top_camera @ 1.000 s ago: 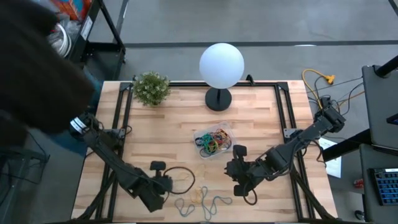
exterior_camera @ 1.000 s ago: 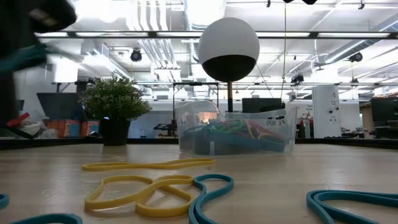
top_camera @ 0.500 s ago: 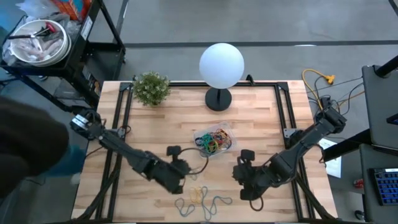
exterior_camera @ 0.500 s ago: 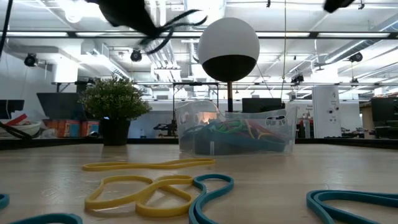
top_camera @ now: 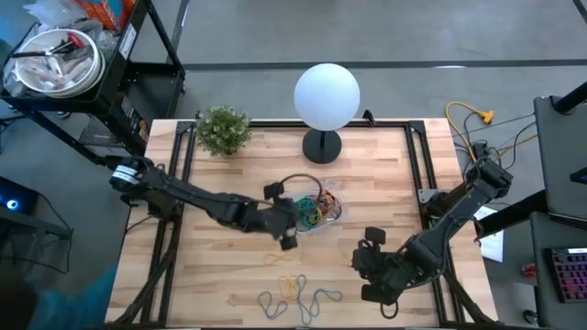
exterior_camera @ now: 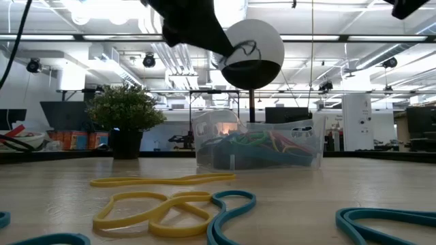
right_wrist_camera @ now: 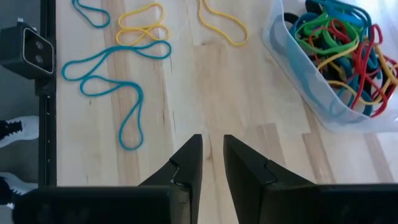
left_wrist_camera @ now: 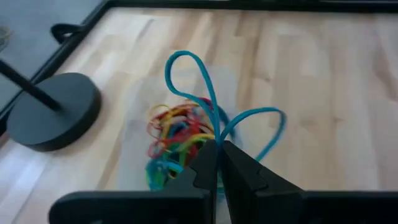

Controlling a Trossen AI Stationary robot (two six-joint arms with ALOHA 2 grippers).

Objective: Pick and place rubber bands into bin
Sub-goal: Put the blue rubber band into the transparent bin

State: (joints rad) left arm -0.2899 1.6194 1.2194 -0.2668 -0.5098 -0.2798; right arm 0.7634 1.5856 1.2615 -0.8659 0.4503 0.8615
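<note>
— Where do the cameras sit?

— One hangs overhead, looking straight down on the table (top_camera: 367, 183). One rests at board level, facing the room. Each wrist camera peers close past its own jaws.

— What do they share?

— All four see the bin (top_camera: 316, 209), ahead of both jaws.

one bin (top_camera: 316, 209), one lamp (top_camera: 326, 96), one plant (top_camera: 223, 129)
</note>
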